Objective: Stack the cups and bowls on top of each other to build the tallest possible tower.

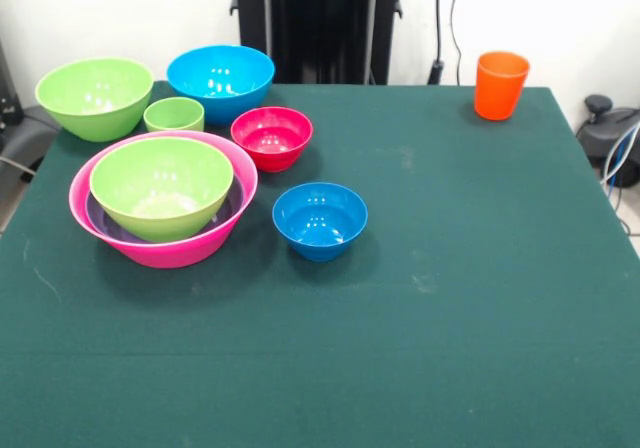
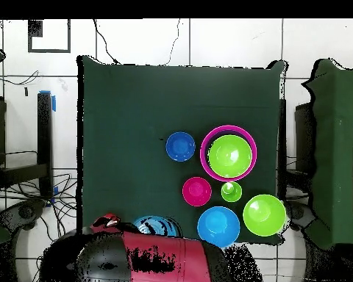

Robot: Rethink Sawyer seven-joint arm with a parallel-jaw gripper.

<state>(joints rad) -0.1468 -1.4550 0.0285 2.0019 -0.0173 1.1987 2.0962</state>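
1. A lime-green bowl [image 1: 161,185] sits nested in the purple bowl [image 1: 98,216], itself inside the huge pink bowl [image 1: 180,249].
2. Around them stand the small blue bowl [image 1: 320,220], red bowl [image 1: 271,137], green cup [image 1: 174,115], large blue bowl [image 1: 220,81] and second green bowl [image 1: 94,96].
3. The orange cup [image 1: 500,85] stands alone at the table's [image 1: 470,298] far corner.
4. Only the arm [image 2: 135,261] shows, in the overhead view; the gripper's state cannot be told.

On the dark green surface [image 2: 135,110], a lime-green bowl [image 2: 229,156] sits nested inside the pink bowl [image 2: 206,144], whose rim rings it. Just beside the pink bowl lies a small blue bowl [image 2: 180,146]. Below these are a small red bowl [image 2: 196,191] and, near it, a little lime-green cup [image 2: 232,192]. Nearer the bottom sit a large blue bowl [image 2: 218,226] and a 2nd lime-green bowl [image 2: 265,214], close together. The red and black arm [image 2: 143,257] spans the bottom edge, partly covering a teal bowl [image 2: 159,224].
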